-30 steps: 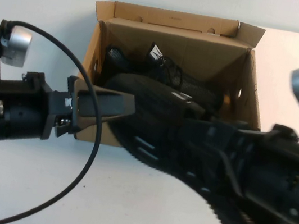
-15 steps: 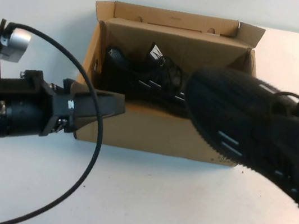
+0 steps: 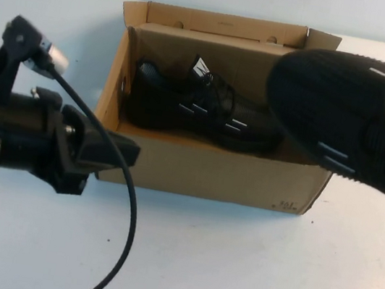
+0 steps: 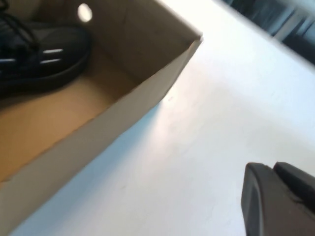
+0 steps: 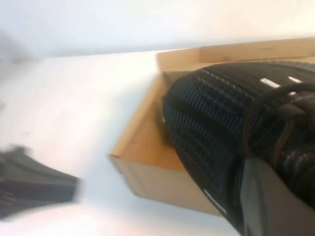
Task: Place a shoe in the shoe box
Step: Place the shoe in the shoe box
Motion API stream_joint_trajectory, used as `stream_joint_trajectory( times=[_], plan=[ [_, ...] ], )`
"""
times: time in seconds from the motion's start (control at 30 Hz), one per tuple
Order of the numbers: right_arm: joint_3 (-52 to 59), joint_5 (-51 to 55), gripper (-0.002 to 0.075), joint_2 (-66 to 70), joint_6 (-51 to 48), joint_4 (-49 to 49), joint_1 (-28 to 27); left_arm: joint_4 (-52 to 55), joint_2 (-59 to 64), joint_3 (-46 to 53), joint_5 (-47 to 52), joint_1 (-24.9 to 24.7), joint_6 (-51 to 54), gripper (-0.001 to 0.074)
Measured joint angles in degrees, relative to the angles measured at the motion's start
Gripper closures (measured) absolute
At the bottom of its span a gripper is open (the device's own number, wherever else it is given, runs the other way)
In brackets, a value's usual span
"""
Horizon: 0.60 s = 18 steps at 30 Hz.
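- The right end effector [image 5: 275, 196], clamped on the black knit sneaker with ribbed sole [image 3: 349, 125], holds it aloft over the right end of the brown corrugated cardboard shoe box [image 3: 210, 173]; a weak grip could drop it onto the white worktop [image 3: 231, 268].
- An identical black sneaker [image 3: 202, 109] already lies inside; the lowered one may jam against it.
- The left end effector [image 3: 114, 150], closed and empty, sits just beside the box's front-left corner and could nudge it.

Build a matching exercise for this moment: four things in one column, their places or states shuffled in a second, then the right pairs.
1. lifted shoe
2. second shoe
3. left gripper
4. shoe box

A. lying inside the box
B. shut, empty, by the box's front left corner
C. lid flap open, on the table
D. held by the right gripper, above the box's right end

Pairs: 1-D, 2-A, 3-B, 4-C
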Motion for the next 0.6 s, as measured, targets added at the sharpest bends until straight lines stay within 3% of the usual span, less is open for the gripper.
stream_joint_trajectory(
  times=[0.23, 0.47, 0.6],
  plan=[
    [-2.02, 8.61, 0.0728, 2.28, -12.88, 5.69, 0.0, 26.16, -3.15, -9.64, -1.35, 0.0, -13.01, 0.0736],
    [-2.84, 2.66, 0.0728, 7.64, -16.15, 9.23, -0.87, 31.76, -4.57, -10.69, -2.54, 0.0, -16.75, 0.0736],
    [-6.03, -1.23, 0.0728, 12.99, -19.95, 13.46, -6.09, 32.95, -5.71, -10.69, -2.43, 0.0, -17.18, 0.0736]
  ],
)
